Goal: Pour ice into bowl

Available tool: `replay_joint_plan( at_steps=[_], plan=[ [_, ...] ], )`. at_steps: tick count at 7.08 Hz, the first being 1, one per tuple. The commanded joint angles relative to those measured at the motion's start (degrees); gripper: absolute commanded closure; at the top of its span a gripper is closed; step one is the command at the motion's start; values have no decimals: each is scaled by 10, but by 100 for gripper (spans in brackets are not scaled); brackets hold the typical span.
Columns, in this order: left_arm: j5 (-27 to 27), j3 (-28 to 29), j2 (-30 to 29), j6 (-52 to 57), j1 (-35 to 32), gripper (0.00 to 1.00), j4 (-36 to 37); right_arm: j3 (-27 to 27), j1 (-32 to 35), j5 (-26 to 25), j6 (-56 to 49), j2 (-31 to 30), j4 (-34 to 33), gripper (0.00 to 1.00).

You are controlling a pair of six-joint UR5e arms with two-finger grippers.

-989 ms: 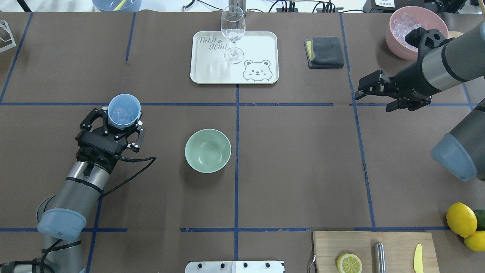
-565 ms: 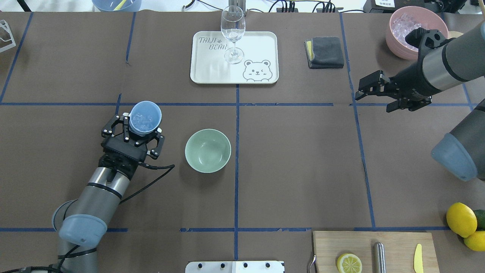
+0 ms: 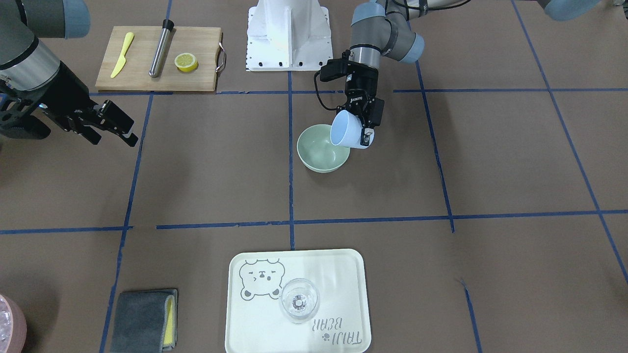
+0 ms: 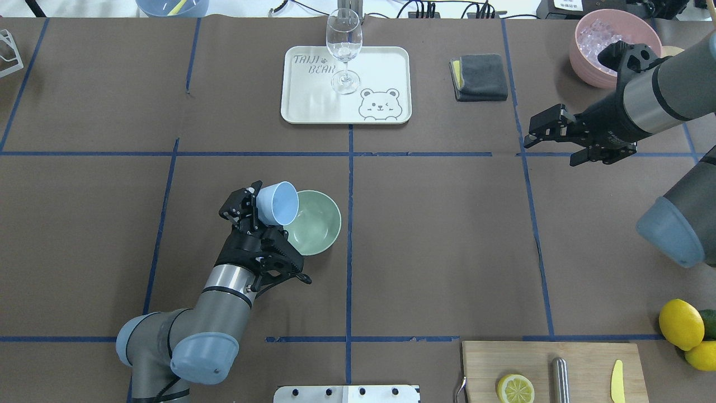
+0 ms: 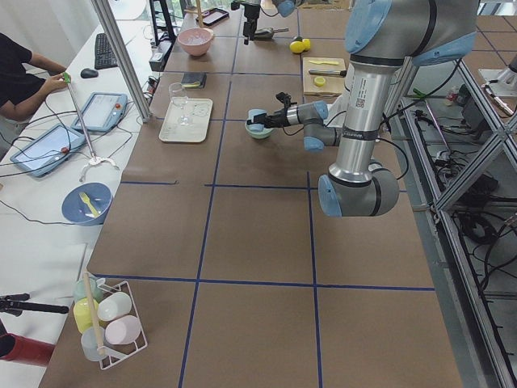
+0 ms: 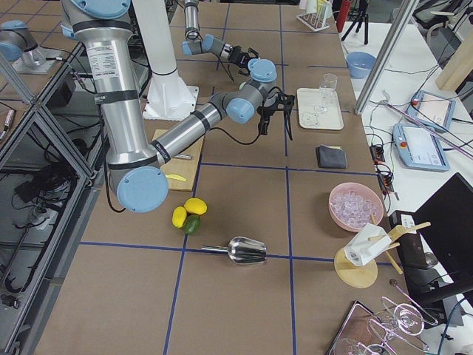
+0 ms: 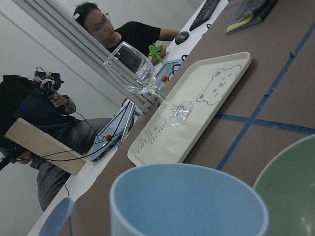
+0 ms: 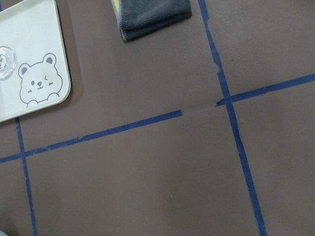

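Observation:
My left gripper (image 4: 258,211) is shut on a light blue cup (image 4: 277,202) and holds it tipped on its side, mouth toward the pale green bowl (image 4: 319,226), over the bowl's left rim. It shows the same in the front view, where the left gripper (image 3: 362,126) has the cup (image 3: 347,130) above the bowl (image 3: 319,153). The ice in the cup is hidden; I see none in the bowl. The left wrist view shows the cup's outer wall (image 7: 187,204) and the bowl's rim (image 7: 290,191). My right gripper (image 4: 551,149) is open and empty, far right.
A pink container (image 4: 582,61) of ice cubes (image 4: 597,34) stands back right. A white tray (image 4: 313,103) with a wine glass (image 4: 343,45) is at the back centre, a grey cloth (image 4: 479,76) beside it. A cutting board (image 4: 481,364) and lemons (image 4: 681,323) lie front right.
My left arm has carried the cup rightward to the bowl and tipped it from upright onto its side, so the ice no longer shows. The right arm has not moved.

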Motion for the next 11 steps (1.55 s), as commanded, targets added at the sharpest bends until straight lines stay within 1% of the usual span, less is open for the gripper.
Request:
replay_joint_plan(
  at_steps=[1, 2, 3, 4, 6, 8, 11],
  plan=[
    [23, -2, -7, 103, 8, 100, 54, 4, 2, 0, 6, 0, 0, 0],
    [29, 1, -9, 141, 17, 100, 55, 8, 3, -1, 7, -4, -1, 0],
    [29, -1, -22, 222, 20, 100, 62, 9, 5, -1, 8, -6, -2, 0],
    [34, 1, -22, 265, 21, 100, 66, 10, 5, -2, 9, -10, -2, 0],
    [49, 0, -22, 386, 20, 100, 76, 10, 6, -2, 18, -10, -2, 0],
    [74, 4, -21, 453, 20, 100, 76, 8, 11, -2, 25, -12, -2, 0],
    [123, 6, -22, 514, 20, 100, 78, -1, 11, -4, 25, -16, -2, 0]
  ],
)
